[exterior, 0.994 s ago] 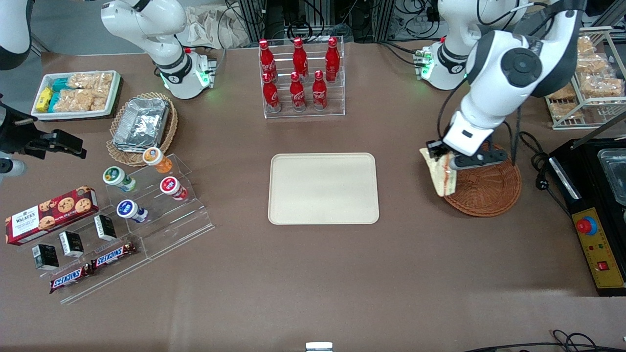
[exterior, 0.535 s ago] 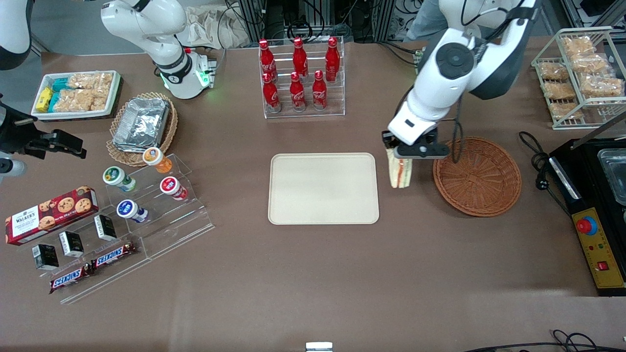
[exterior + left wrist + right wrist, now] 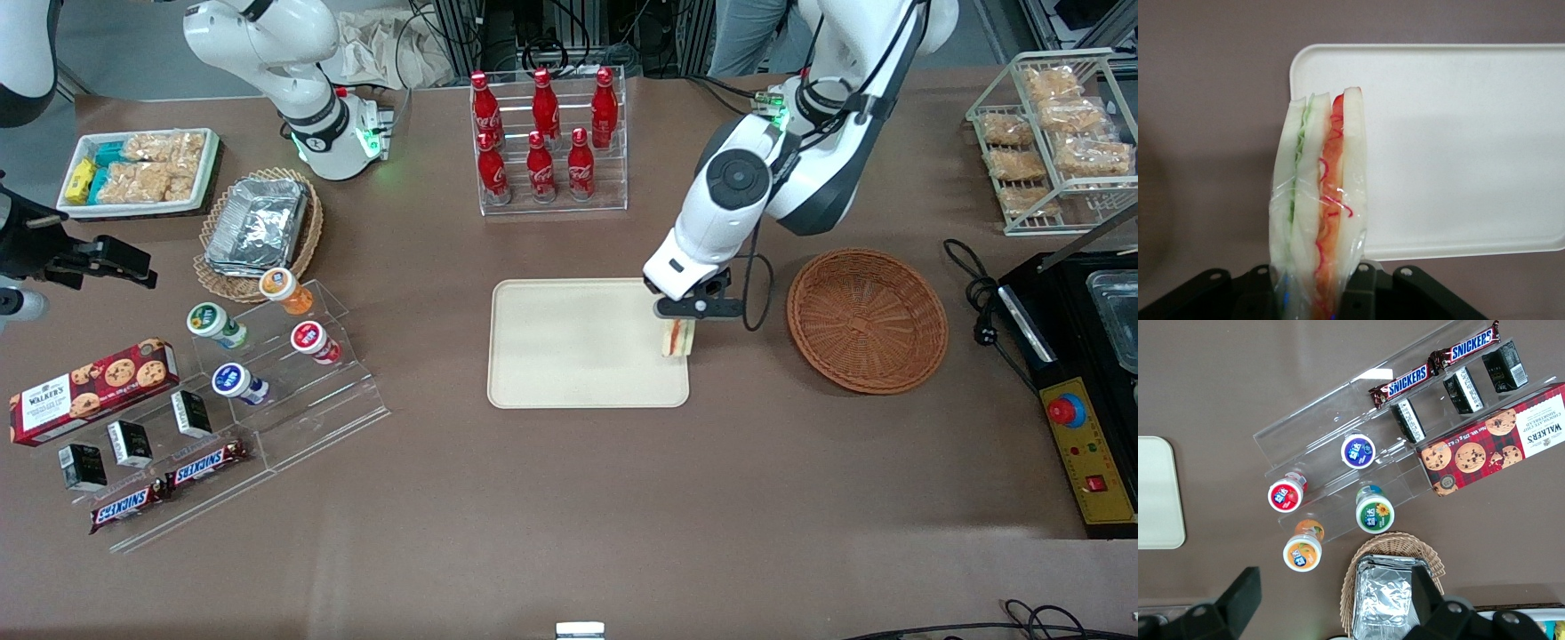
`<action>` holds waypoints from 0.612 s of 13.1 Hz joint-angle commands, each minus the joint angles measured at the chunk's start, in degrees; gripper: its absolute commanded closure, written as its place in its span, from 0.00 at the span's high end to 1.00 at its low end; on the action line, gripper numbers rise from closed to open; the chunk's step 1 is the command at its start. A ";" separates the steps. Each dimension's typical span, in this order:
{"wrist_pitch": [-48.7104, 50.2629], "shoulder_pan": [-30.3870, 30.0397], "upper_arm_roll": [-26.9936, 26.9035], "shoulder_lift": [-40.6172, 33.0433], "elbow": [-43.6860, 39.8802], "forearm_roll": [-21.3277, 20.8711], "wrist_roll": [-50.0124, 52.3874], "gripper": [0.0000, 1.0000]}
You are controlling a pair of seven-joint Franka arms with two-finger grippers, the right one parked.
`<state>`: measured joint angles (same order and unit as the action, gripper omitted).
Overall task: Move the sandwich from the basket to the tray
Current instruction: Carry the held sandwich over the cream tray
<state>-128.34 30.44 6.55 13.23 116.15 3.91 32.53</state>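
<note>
My left gripper (image 3: 680, 322) is shut on the sandwich (image 3: 677, 339), a plastic-wrapped wedge of white bread with red and green filling. It holds it upright over the edge of the cream tray (image 3: 569, 342) that is nearest the basket. In the left wrist view the sandwich (image 3: 1318, 200) hangs between the gripper's (image 3: 1321, 300) black fingers, over the tray's (image 3: 1458, 147) rim. The reddish-brown woven basket (image 3: 867, 320) stands beside the tray, toward the working arm's end of the table, with nothing in it.
A clear rack of red cola bottles (image 3: 544, 142) stands farther from the front camera than the tray. Toward the parked arm's end are a stepped acrylic display with cups and snack bars (image 3: 240, 391) and a pale wicker basket of foil containers (image 3: 258, 227). A black appliance (image 3: 1080, 373) sits beside the basket.
My left gripper carried the sandwich from above the basket's rim sideways to the tray's near edge. The basket is left empty.
</note>
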 commanded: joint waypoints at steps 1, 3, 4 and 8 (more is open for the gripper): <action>0.63 1.29 -0.83 4.60 -4.08 -2.67 1.75 0.00; -0.76 1.38 -0.83 6.28 -3.91 -2.76 1.75 0.00; -1.56 1.38 -0.75 7.33 -3.91 -3.03 1.75 0.00; -3.31 1.38 -0.75 9.80 -3.82 -4.52 1.84 0.00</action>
<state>-130.93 30.89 6.39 21.76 113.68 0.52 33.04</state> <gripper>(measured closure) 0.736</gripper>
